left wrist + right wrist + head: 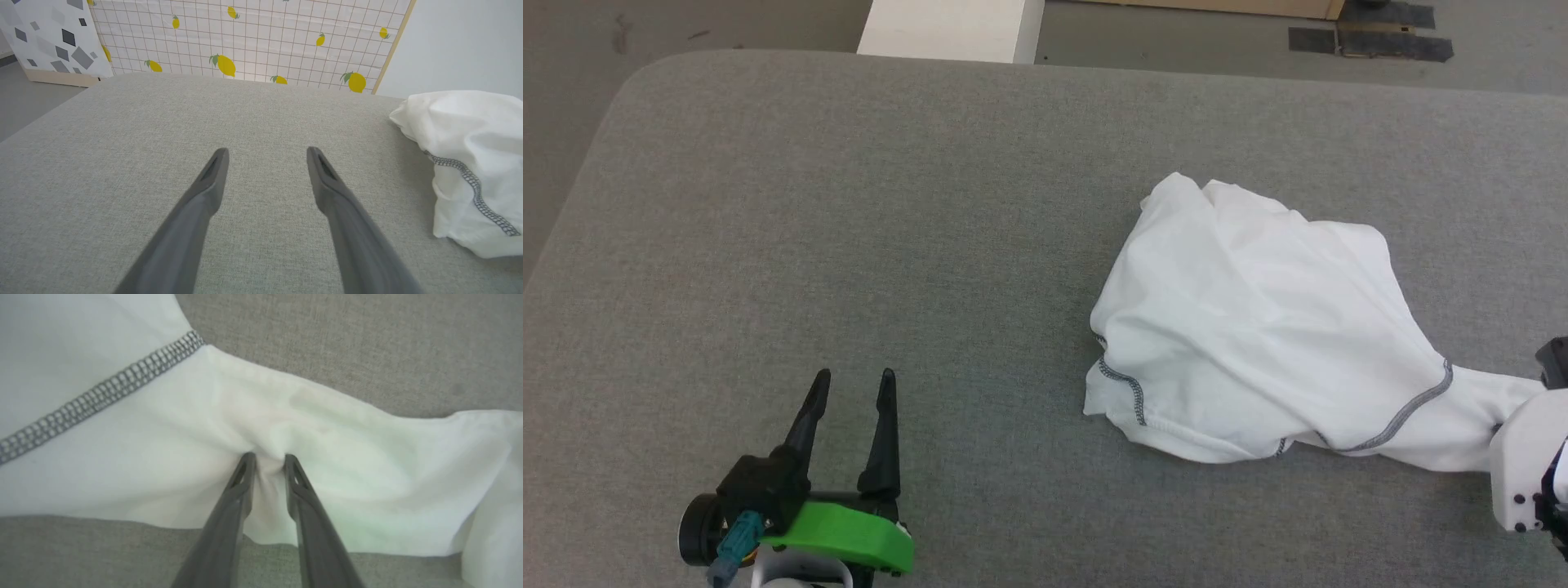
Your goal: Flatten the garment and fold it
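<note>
A: Looking at the garment (1258, 327), where does it lie?
B: Crumpled on the right half of the grey worktop (849, 204), one sleeve (1470, 416) trailing towards the near right.
A: And the right hand (269, 456)?
B: Its fingers (241, 486) are pinched on a fold of that sleeve, just past the grey zigzag seam (102, 396).
A: The left hand (855, 374)?
B: Over bare worktop at the near left, well apart from the cloth, fingers spread wide with nothing between them.
</note>
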`<state>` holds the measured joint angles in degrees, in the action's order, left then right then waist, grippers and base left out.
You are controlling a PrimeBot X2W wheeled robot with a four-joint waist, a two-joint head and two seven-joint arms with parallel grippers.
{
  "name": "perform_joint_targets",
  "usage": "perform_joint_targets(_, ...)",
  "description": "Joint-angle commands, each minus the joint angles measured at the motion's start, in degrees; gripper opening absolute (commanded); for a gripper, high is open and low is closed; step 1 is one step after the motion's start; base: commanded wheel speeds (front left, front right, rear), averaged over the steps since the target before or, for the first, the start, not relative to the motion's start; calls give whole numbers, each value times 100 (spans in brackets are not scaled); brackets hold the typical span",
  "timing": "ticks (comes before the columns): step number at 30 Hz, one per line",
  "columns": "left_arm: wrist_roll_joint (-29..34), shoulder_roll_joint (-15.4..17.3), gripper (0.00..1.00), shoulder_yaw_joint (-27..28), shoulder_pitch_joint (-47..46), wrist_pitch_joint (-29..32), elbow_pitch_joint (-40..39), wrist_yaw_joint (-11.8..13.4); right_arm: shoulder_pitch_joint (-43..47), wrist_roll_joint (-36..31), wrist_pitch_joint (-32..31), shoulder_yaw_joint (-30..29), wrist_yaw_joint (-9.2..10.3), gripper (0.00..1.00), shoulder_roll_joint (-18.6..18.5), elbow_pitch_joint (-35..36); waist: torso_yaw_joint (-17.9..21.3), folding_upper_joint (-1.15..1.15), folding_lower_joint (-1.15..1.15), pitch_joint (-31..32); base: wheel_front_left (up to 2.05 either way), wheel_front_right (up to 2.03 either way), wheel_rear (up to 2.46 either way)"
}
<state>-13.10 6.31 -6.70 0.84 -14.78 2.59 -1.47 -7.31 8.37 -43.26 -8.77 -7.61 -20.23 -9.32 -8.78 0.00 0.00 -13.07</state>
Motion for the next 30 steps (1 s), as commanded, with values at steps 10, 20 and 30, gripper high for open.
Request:
perform_joint_targets(10, 64, -62, 100, 16, -213, -22, -6, -79, -995, -327, 834, -310, 12, 0, -294, 275, 215, 0, 0, -82, 0, 0, 0)
perform_joint_targets(20, 117, -105, 100, -74, -441, -22, 37, -175, -1857, -1418, 1592, -1151, 12, 0, -1143, -208, 63, 0, 0, -529, 0, 0, 0)
perform_joint_targets(30, 165, -123, 100, -198, -553, -22, 200, -256, -2065, -1776, 2328, -1471, 12, 100, -410, -1034, 99, 0, 0, -585, 0, 0, 0)
